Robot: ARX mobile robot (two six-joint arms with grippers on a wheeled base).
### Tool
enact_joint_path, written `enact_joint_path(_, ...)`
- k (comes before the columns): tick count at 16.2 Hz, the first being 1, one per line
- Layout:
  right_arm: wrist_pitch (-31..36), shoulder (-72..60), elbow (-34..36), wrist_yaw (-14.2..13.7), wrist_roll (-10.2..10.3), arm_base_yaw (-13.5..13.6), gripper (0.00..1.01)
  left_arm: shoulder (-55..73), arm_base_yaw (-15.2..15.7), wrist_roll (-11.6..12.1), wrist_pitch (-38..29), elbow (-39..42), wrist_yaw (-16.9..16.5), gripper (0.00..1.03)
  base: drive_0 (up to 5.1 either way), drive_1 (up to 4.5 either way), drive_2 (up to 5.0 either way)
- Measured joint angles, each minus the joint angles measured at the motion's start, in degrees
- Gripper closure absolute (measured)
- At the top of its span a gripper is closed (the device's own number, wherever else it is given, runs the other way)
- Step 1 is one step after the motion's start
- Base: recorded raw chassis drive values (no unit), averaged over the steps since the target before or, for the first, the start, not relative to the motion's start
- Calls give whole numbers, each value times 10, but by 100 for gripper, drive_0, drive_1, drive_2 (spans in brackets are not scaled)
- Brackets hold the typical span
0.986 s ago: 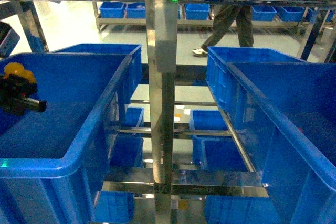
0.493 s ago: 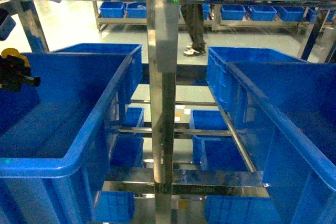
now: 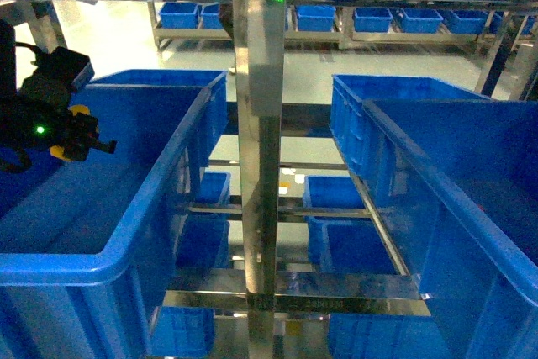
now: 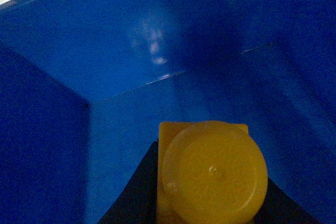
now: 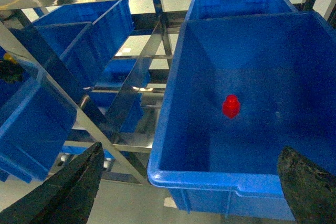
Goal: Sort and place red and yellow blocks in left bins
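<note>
Left gripper (image 3: pixel 84 136) pinches glossy orange-yellow plastic brick (image 4: pixel 210 174) inside deep blue plastic crate (image 3: pixel 126 258); next, likely release

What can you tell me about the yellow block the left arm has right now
The yellow block is glossy orange-yellow plastic, with one round stud facing the left wrist camera on a squarish body whose corners show behind it. It sits between the dark fingers of the left gripper, which is shut on it and holds it in the air inside the left blue bin, above the bin's floor. In the head view only small bits of yellow show around the gripper. Its underside and any second stud are hidden.
</note>
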State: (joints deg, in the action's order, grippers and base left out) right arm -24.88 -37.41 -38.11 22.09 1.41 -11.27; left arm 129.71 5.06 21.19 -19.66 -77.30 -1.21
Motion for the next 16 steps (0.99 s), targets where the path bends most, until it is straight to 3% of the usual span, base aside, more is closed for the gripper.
enact_joint_path(6, 0, 0, 0, 0, 0, 0, 3, 29, -5, -24, 20, -29, 12, 76, 0, 0, 0)
enact_joint_path(9, 0, 0, 0, 0, 0, 0, 3, 28, 0, -27, 9, -15, 1, 74, 0, 0, 0)
enact_joint_path(12, 0, 0, 0, 0, 0, 0, 3, 23, 5, -21, -6, 6, 2, 49, 0, 0, 0)
enact_joint_path(13, 0, 0, 0, 0, 0, 0, 3, 16, 8, -16, -14, 16, 2, 37, 0, 0, 0)
enact_joint_path(14, 0, 0, 0, 0, 0, 0, 3, -6, 15, -16, -26, 34, -2, 10, 0, 0, 0)
enact_joint_path(16, 0, 0, 0, 0, 0, 0, 3, -45, 25, -22, -66, 71, -33, 5, 0, 0, 0)
